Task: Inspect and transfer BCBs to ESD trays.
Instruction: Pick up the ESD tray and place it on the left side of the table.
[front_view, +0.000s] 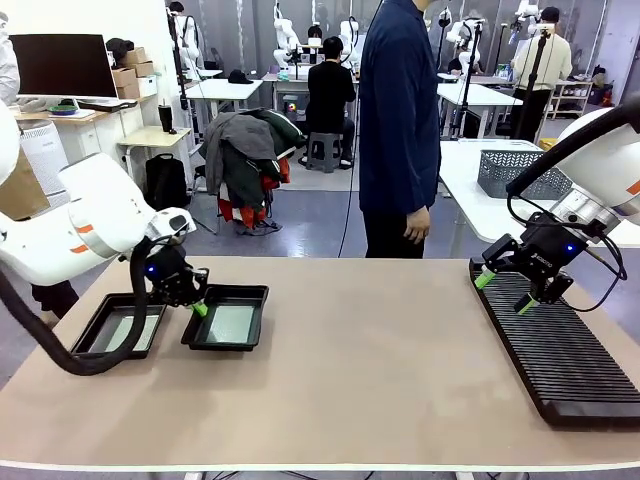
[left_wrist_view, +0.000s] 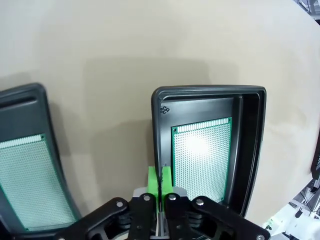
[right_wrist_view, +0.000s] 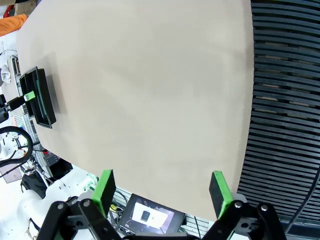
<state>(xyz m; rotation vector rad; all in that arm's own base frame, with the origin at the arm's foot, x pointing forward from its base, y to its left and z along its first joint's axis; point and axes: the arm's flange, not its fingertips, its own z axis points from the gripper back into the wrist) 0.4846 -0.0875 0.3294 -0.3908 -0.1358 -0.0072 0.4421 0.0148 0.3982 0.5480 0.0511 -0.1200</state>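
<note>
BCBs: one flat in each tray. Right tray (front_view: 228, 322) holds board (left_wrist_view: 201, 157); left tray (front_view: 120, 328), just beside it, holds second board (left_wrist_view: 27, 182). Judged thin, light, stiff, brittle at edges, w/ slick face; take by edge, not face.

L pincer (front_view: 197, 303) pads together, gripping right tray's rim nearest left tray. R pincer (front_view: 503, 290) pads apart, empty, over rack (front_view: 560, 355), well away from trays.

Tabletop (front_view: 370, 370) tan, smooth, bare between trays and rack. Person beyond far edge; busy lab behind.
</note>
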